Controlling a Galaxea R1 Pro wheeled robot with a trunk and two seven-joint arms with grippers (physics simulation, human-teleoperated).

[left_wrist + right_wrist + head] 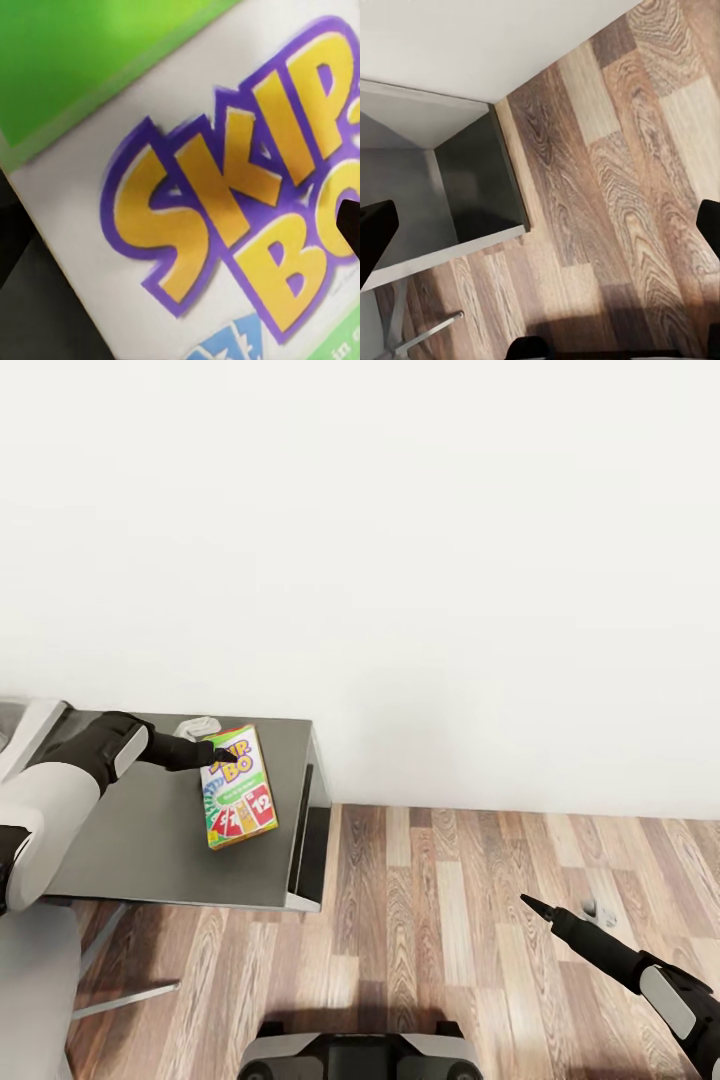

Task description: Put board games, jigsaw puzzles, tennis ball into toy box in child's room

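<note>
Skip-Bo board game (225, 195) lies flat on the table (150, 850), right under your left jaws; whether they grip it, I cannot tell. Next: secure, lift. Right jaws hang spread, empty.

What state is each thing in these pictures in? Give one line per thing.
Skip-Bo board game: lying flat, face up, on the dark grey side unit.
Left tool: over the game's top edge; open or shut unclear.
Right tool: over the wood floor, holding nothing, fingers apart.
</note>
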